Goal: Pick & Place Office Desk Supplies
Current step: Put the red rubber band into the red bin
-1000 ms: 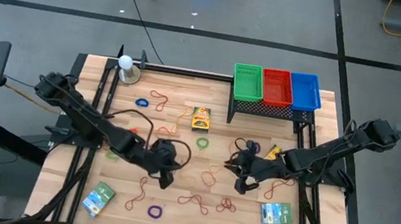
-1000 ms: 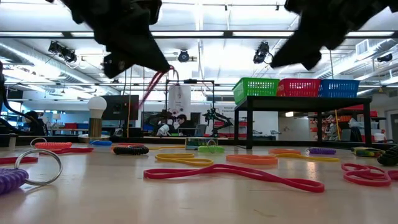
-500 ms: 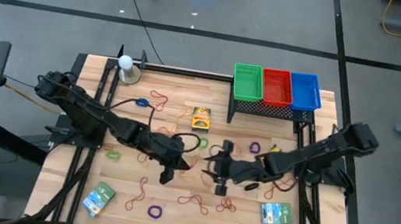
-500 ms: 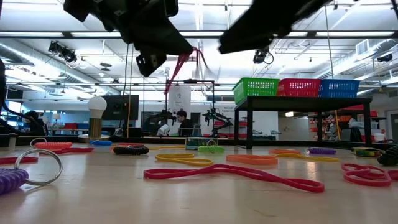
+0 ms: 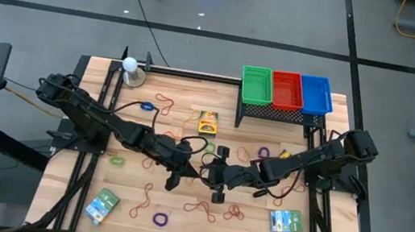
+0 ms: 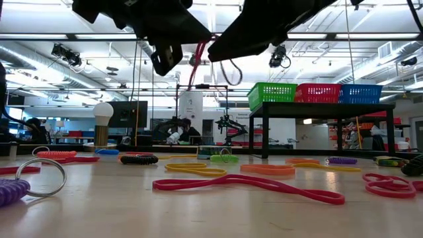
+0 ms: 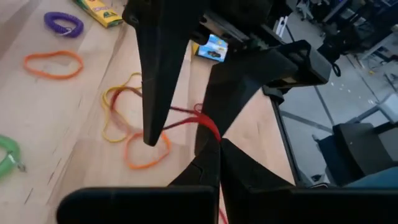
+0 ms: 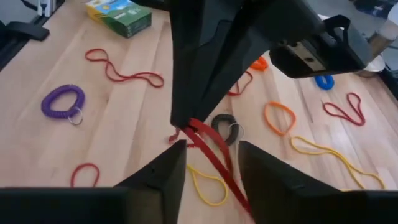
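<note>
High view first: we are seeing both arms meeting over the middle of the wooden bench [image 5: 91, 75], the left hand [image 5: 184, 170] and the right hand [image 5: 213, 179] nearly tip to tip above the scattered bands. Our left hand is pinching a red rubber band [image 7: 186, 115] with its fingers pressed together, and the loop is hanging off the bench between the two hands, as the low view shows [image 6: 198, 63]. Our right hand is standing with its fingers apart on either side of that same red band [image 8: 208, 146]; we cannot tell whether they are touching it. Below it we are seeing a black coil ring [image 8: 225, 124], a yellow band [image 8: 205, 183], an orange band [image 8: 280, 117] and a purple coil ring [image 8: 61, 101] lying on the wood. A yellow crayon box [image 5: 207, 122] is lying near the bench's middle, and green, red and blue baskets [image 5: 287, 90] are sitting on a black rack at the far edge.
</note>
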You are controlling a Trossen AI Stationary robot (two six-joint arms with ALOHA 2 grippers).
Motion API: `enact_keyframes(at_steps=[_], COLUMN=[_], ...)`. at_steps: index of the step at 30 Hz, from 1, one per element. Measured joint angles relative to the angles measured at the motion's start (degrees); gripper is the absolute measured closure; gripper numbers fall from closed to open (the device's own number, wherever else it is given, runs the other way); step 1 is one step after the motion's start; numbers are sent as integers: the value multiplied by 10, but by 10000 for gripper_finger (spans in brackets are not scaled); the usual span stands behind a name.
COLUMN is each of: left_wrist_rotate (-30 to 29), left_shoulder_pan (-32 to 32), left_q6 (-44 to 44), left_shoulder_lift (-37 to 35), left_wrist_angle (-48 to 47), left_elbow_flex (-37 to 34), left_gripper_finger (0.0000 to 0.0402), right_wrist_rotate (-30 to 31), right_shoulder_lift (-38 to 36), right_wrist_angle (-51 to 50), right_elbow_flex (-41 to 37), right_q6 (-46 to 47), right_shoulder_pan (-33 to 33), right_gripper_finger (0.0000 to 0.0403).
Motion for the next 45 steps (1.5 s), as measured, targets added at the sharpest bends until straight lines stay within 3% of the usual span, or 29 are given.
enact_keyframes(at_steps=[9, 17, 21, 25, 31, 34, 40, 45], left_wrist_rotate=[10, -39, -91, -146, -185, -193, -212, -251], left_shoulder_pan=[0, -1, -10, -13, -12, -12, -12, -16], left_q6=[-11, -27, -10, -3, 18, 24, -30, -47], left_shoulder_lift=[-1, -62, -100, -116, -111, -109, -108, -108], left_wrist_angle=[-3, -111, -135, -132, -98, -13, 241, 320], left_elbow_flex=[0, 0, 0, 1, 0, -29, -161, -219], left_gripper_finger=[390, 313, 296, 318, 391, 395, 396, 396], right_wrist_rotate=[0, 9, 22, 23, 33, 54, 71, 70], right_shoulder_lift=[0, -36, -74, -126, -236, -298, -397, -415], right_wrist_angle=[8, -37, -91, -168, -273, -331, -447, -559], right_elbow_flex=[0, 0, 0, 0, 0, 0, 0, 54], right_q6=[-9, 19, 29, 56, 139, 172, 240, 260], right_shoulder_pan=[0, 0, -2, -13, -49, -79, -188, -304], right_gripper_finger=[388, 397, 396, 399, 399, 399, 399, 400])
